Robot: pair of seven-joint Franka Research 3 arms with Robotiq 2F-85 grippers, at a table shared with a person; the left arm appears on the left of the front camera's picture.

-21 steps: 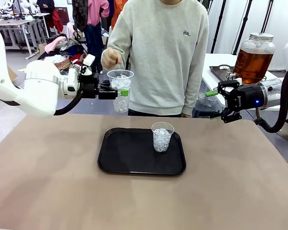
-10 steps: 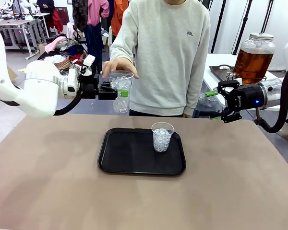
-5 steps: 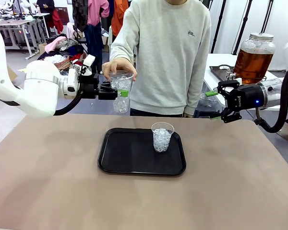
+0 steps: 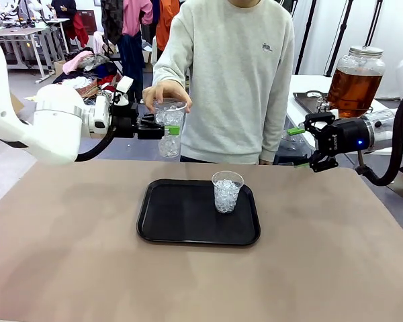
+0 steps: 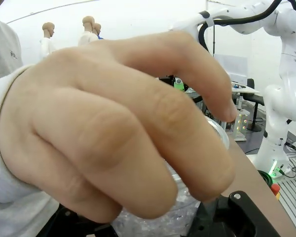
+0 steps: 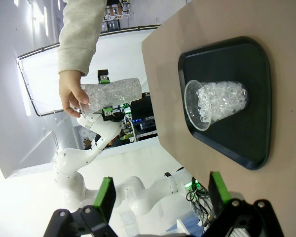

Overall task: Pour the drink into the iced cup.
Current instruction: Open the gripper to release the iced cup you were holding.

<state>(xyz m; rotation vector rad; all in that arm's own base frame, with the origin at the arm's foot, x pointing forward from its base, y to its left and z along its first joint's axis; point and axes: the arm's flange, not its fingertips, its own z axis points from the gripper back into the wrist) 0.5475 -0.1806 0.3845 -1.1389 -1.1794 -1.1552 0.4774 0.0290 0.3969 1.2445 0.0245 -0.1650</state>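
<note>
My left gripper [image 4: 169, 130] is shut on a clear cup full of ice [image 4: 168, 115], held in the air beyond the table's far edge. A person's hand [image 4: 162, 92] grips that cup's rim from above; in the left wrist view the hand [image 5: 113, 123] covers most of the cup [image 5: 158, 222]. A second iced cup [image 4: 227, 191] stands upright on the black tray [image 4: 181, 228]. The drink [image 4: 352, 87], amber liquid in a big glass jar, stands at the back right. My right gripper [image 4: 299, 147] hangs open and empty near that jar. In the right wrist view the tray's cup [image 6: 217, 103] lies beyond its fingers [image 6: 106, 197].
The person in a grey sweatshirt [image 4: 235, 74] stands at the far side, between the two arms. The brown table [image 4: 322, 268] is bare around the tray. A side table [image 4: 309, 90] at the back right carries the jar.
The person's hand has come down from above onto the rim of the cup in my left gripper and now grips it. Neither arm has moved.
</note>
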